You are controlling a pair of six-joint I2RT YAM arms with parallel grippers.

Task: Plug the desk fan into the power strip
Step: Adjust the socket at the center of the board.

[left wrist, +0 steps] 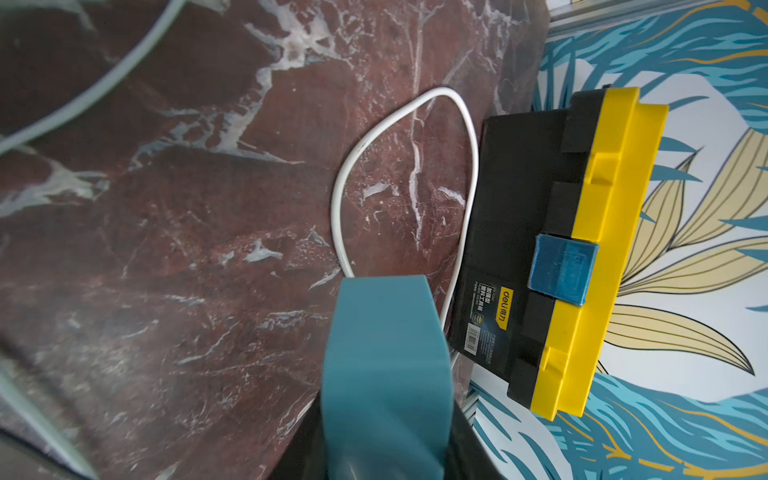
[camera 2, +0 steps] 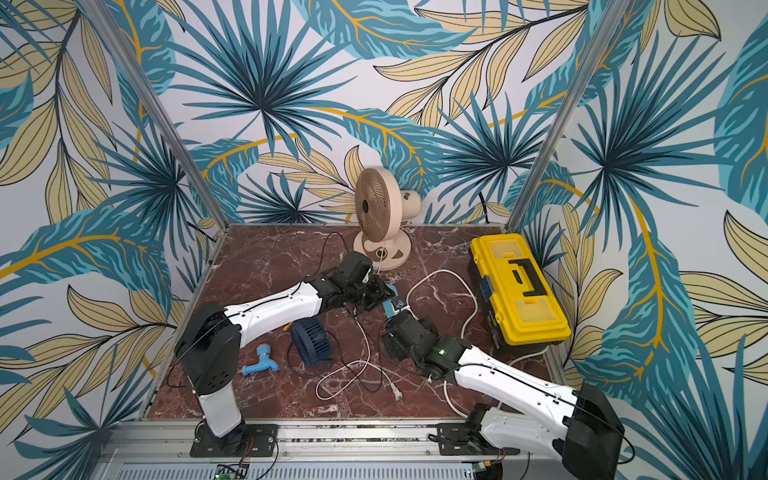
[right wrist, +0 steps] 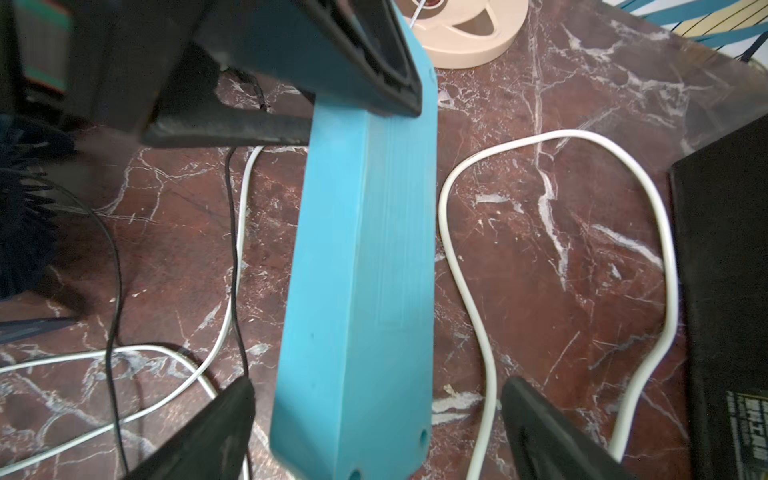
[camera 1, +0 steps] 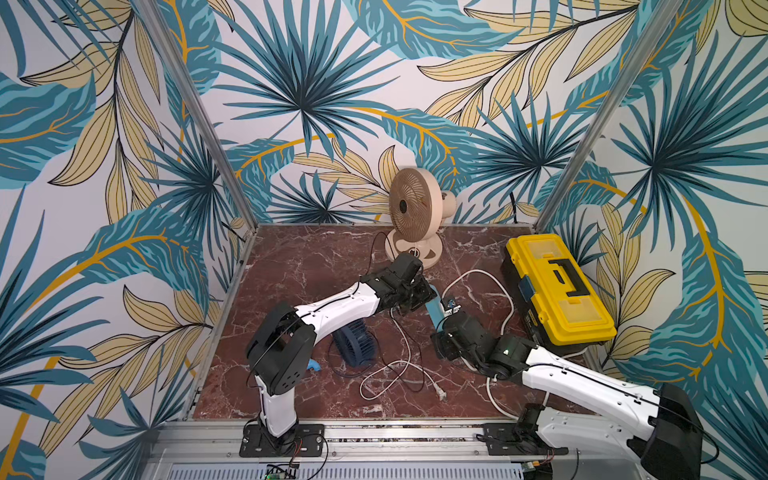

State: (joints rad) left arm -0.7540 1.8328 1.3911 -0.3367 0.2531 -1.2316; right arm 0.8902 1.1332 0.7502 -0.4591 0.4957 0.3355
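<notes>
Bimanual plugging task, early stage. The left gripper (camera 1: 424, 296) is clamped across 1 end of the light-blue power strip (right wrist: 357, 270), which is held above mid-table between the 2 arms with a narrow edge and its plain back turned to the right wrist camera; no socket face shows there. The strip is held up clear of the table. The right gripper (right wrist: 378, 395) stands wide open with nothing held, its 2 fingers (right wrist: 216, 428) either side of the strip's free end and apart from it. The strip's thick white cord (right wrist: 469, 291) loops toward the yellow-lidded black toolbox (camera 1: 557, 286) at the robot's right. The beige desk fan (camera 1: 415, 216) stands upright at the back edge. A thin white cable, apparently the fan's, trails forward and ends in a plug (camera 1: 439, 392) lying loose near the front, well apart from the strip. Judged state: the strip is secured, but the plug has not been picked up and no insertion has been made. What is left is to present the sockets, take the plug and seat it. Also on the surface are a small navy fan (camera 2: 311, 338) with a black cable and a blue tap fitting (camera 2: 262, 363). The surface is red-brown marble-patterned tabletop (camera 1: 316, 257), enclosed by palm-leaf printed walls (camera 1: 299, 83) on aluminium posts (camera 1: 199, 112).
</notes>
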